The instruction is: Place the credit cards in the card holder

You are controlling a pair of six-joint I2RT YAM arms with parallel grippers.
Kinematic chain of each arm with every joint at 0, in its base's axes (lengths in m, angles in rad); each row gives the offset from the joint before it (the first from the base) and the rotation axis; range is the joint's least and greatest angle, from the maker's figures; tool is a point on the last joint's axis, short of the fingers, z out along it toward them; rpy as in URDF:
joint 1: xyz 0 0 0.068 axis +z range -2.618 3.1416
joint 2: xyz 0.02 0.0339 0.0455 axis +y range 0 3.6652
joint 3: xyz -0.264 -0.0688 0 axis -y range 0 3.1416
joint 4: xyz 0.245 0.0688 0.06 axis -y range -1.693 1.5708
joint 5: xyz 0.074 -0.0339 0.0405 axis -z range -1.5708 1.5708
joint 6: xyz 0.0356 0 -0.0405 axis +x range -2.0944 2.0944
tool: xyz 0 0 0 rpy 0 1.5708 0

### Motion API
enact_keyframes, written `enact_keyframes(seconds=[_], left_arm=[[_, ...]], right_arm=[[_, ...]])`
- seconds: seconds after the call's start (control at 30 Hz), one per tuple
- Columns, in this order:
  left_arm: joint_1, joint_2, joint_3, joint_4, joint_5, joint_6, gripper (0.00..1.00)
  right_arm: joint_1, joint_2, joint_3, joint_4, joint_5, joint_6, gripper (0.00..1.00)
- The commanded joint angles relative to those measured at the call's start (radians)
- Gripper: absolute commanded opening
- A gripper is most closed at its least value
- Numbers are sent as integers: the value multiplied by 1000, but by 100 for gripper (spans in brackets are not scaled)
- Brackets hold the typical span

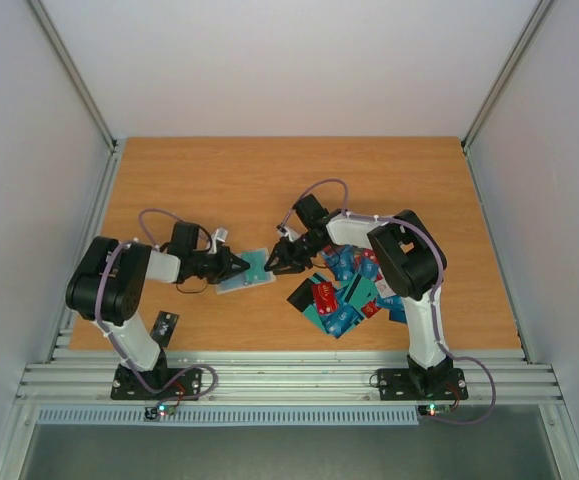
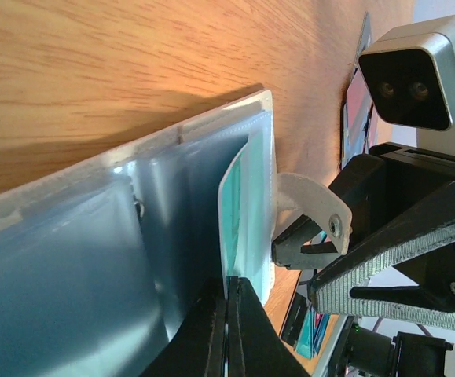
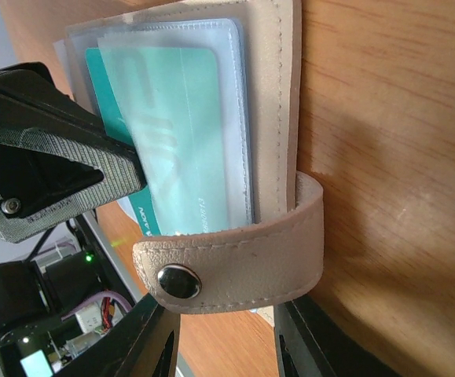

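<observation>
The cream card holder (image 1: 256, 271) lies open on the table between both arms. My left gripper (image 1: 236, 268) is shut on one of its clear sleeves (image 2: 172, 204), its fingertips (image 2: 211, 322) pressed together. A teal credit card (image 3: 181, 118) sits in the top sleeve, its edge (image 2: 233, 212) standing up. At the holder's right end is my right gripper (image 1: 280, 258), jaws apart. The clasp strap (image 3: 243, 251) curls across its fingertips (image 3: 144, 342), with bare wood in the gap. The other credit cards (image 1: 344, 295) lie in a loose pile under the right arm.
A small black card-like piece (image 1: 166, 326) lies by the left arm's base at the table's front edge. White walls close in the wooden table (image 1: 269, 180) on three sides. A metal rail (image 1: 289, 378) runs along the front.
</observation>
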Motion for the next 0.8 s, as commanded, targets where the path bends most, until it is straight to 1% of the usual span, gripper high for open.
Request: enact_keyframes(seconds=[0.0, 0.37, 0.57, 0.77], left_arm=[[-19, 35, 14, -3, -38, 4, 0], [-34, 54, 30, 3, -41, -11, 0], [-38, 61, 23, 29, -46, -45, 0], [-38, 46, 14, 18, -55, -59, 6]], right_arm=[[-4, 23, 25, -9, 6, -4, 34], [-4, 25, 26, -1, 6, 0, 34], [-5, 24, 29, 0, 4, 0, 34], [-9, 17, 27, -6, 4, -5, 34]])
